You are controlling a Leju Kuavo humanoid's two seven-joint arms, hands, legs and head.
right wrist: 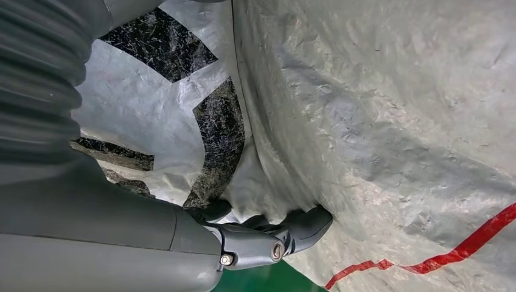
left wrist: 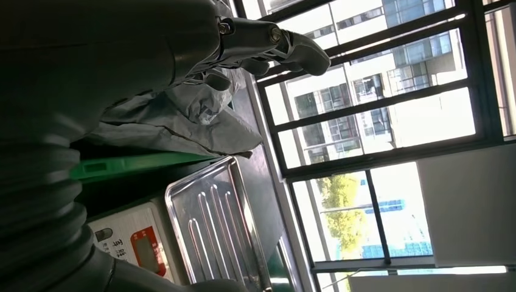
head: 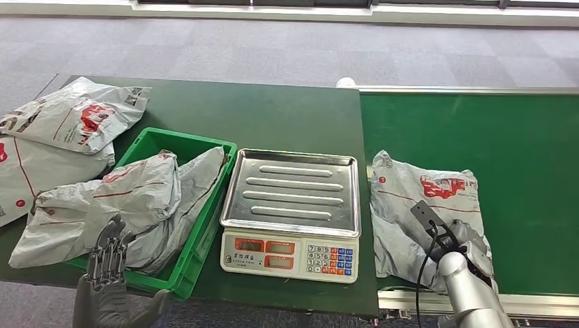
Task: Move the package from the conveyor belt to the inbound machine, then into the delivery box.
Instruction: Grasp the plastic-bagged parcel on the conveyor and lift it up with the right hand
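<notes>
Left hand (head: 109, 256) hovers at the near edge of the green crate (head: 205, 225), fingers straight and apart, holding nothing; in the left wrist view its dark fingers (left wrist: 268, 45) stretch out over the grey mailer bags in the crate (head: 147, 198) without clearly touching them. Further left on the dark green table (head: 273, 116), more grey mailer bags (head: 65, 126) lie stacked outside the crate.

Between crate and belt stands the electronic scale (head: 292, 215), which I take to be the inbound machine; its steel pan is bare, so the weighing step looks not yet done.

On the green conveyor belt (head: 505, 143), just beside the scale, lies the grey courier package with red print (head: 423, 205). Right hand (head: 468, 249) rests on its near corner, and the right wrist view shows the fingers (right wrist: 304, 222) nearly straight against the crumpled plastic, a fold of it gathered under them. Whether there is a grip on the bag firm enough to lift it cannot be told.

So the task stands at its very start: the package lies flat on the belt, with the lift, the placement on the scale and the transfer into the crate all left.
</notes>
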